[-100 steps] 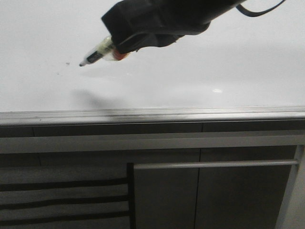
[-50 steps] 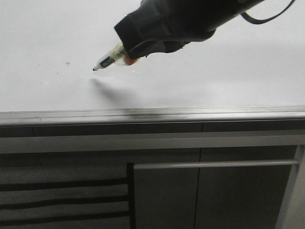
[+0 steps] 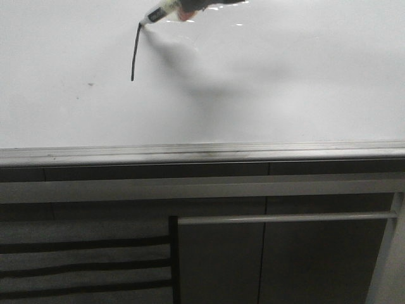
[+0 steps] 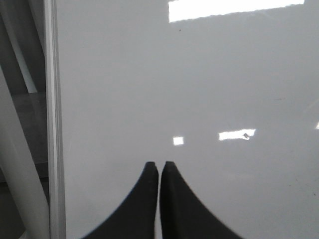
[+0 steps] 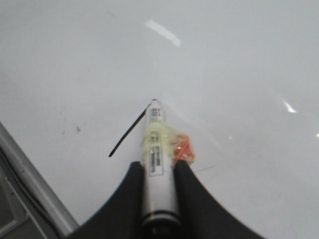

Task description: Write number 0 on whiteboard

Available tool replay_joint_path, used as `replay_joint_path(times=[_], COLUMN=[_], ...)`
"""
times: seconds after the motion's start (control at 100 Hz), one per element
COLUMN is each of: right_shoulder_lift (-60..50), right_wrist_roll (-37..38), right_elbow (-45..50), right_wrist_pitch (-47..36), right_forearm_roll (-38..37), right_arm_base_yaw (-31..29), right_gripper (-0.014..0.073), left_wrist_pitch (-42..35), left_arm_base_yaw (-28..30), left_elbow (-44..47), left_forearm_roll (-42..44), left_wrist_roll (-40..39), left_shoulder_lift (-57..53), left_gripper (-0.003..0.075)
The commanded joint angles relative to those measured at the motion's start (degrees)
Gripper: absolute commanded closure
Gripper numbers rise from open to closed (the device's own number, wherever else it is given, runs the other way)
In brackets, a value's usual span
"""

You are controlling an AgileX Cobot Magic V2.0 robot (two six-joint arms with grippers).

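Observation:
The whiteboard [image 3: 285, 82] fills the upper front view. My right gripper [image 5: 158, 167] is shut on a white marker [image 5: 158, 144] wrapped in yellowish and orange tape. The marker's tip [image 5: 154, 101] touches the board. In the front view only the marker [image 3: 159, 11] and a bit of the gripper show, at the top edge. A single thin dark stroke [image 3: 134, 54] runs from the tip down to a free end; it also shows in the right wrist view [image 5: 128, 133]. No closed loop of the number 0 shows. My left gripper [image 4: 159, 165] is shut and empty over bare board [image 4: 174, 74].
A silver-grey edge rail [image 3: 202, 152] bounds the board's near side, and also shows in the left wrist view [image 4: 52, 124]. Dark grey cabinet panels [image 3: 221, 259] with a bar handle [image 3: 285, 218] lie below. A small dark speck [image 3: 90, 83] sits left of the stroke.
My right gripper has moved up the board and mostly out of the front view. The marker tip has come down on the board and drawn a dark stroke upward.

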Motion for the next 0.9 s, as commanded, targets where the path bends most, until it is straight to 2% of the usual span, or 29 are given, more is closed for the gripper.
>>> replay_joint_path(times=[0.0, 0.09, 0.28, 0.42, 0.61, 0.89], right_shoulder_lift=[-2.5, -3.5, -3.8, -3.8, -3.0, 1.5], right_wrist_roll=[-0.3, -0.3, -0.3, -0.3, -0.3, -0.3], right_elbow=[-2.1, -2.1, -1.7, 0.7, 3.5, 3.4], right_wrist_pitch=[-5.2, -2.8, 8.9, 11.7, 12.4, 6.1], right_forearm_roll=[-0.9, -0.9, -0.4, -0.2, 0.4, 0.4], right_arm_base_yaw=[-1.8, -3.3, -6.0, -5.8, -4.4, 0.6], right_gripper=[0.0662, 0.0662, 0.0662, 0.0662, 0.0662, 0.0662], left_wrist_pitch=[-1.7, -1.7, -1.7, -1.7, -1.7, -1.7], left_arm_base_yaw=[0.0, 0.0, 0.0, 0.0, 0.0, 0.0], left_elbow=[-2.0, -2.0, -2.0, -2.0, -2.0, -2.0], left_forearm_roll=[2.4, 2.4, 2.7, 3.3, 3.3, 3.3], left_wrist_roll=[-1.2, -1.2, -1.2, -1.2, -1.2, -1.2], left_shoulder_lift=[1.1, 1.1, 1.1, 1.1, 1.1, 1.1], left_gripper=[0.074, 0.074, 0.074, 0.074, 0.074, 0.074])
